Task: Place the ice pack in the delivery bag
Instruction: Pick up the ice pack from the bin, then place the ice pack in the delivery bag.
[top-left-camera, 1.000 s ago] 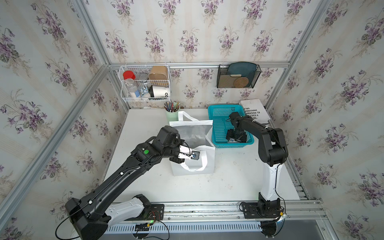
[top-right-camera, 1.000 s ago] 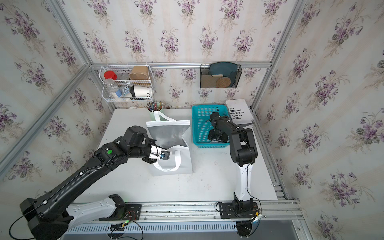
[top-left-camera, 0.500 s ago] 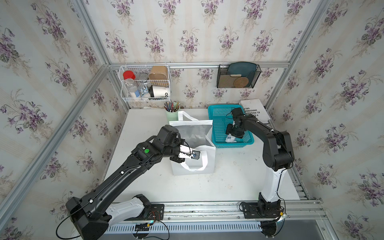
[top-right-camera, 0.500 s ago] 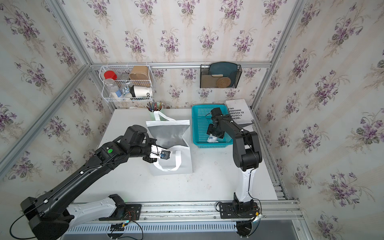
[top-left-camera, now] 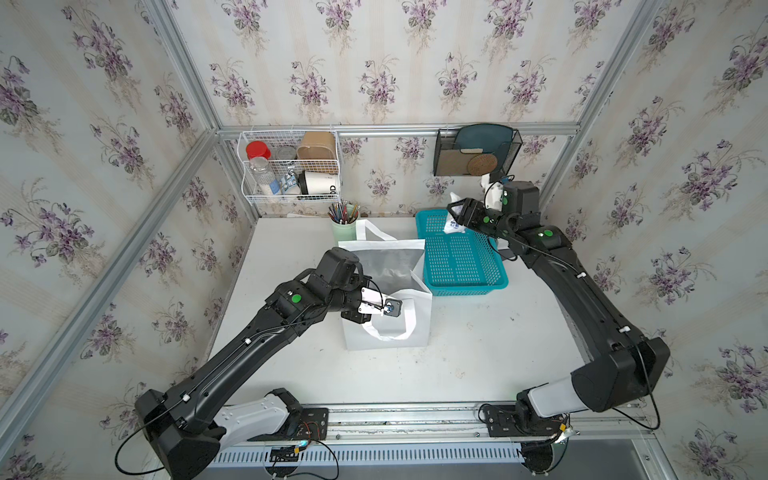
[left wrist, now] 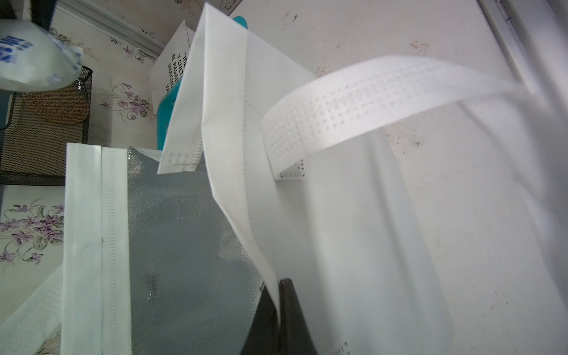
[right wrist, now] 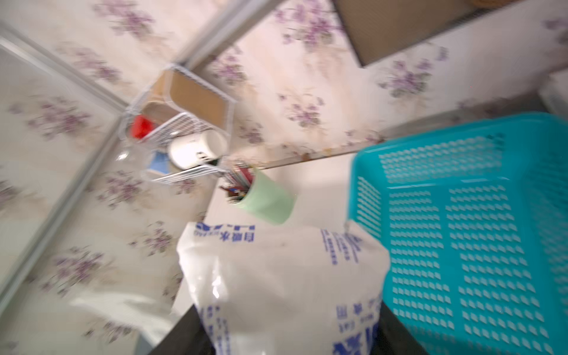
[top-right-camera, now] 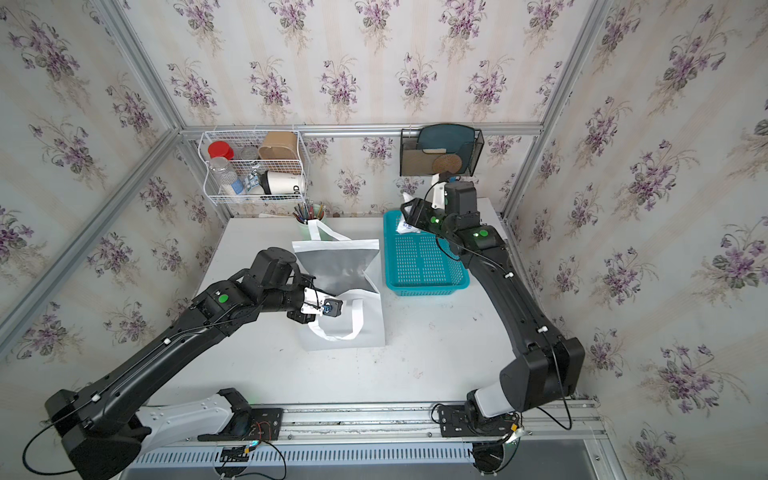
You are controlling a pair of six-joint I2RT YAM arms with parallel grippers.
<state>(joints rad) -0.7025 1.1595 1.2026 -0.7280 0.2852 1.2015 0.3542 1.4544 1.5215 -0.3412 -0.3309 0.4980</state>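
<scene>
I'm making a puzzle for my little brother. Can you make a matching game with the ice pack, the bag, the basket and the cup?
1. ice pack
2. delivery bag
3. basket
4. cup

A. turquoise, full of holes
B. green, holds pencils
C. edge pinched by left gripper
D. held in right gripper

Pairs: 1-D, 2-C, 3-A, 4-B.

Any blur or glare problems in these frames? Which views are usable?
Right wrist view: motion-smeared, wallpaper and turquoise basket streaky, ice pack print only partly legible. Left wrist view: sharp on the delivery bag rim and foil, handle loop blurred at one end, no harsh glare. Both top views: crisp, evenly lit.
</scene>
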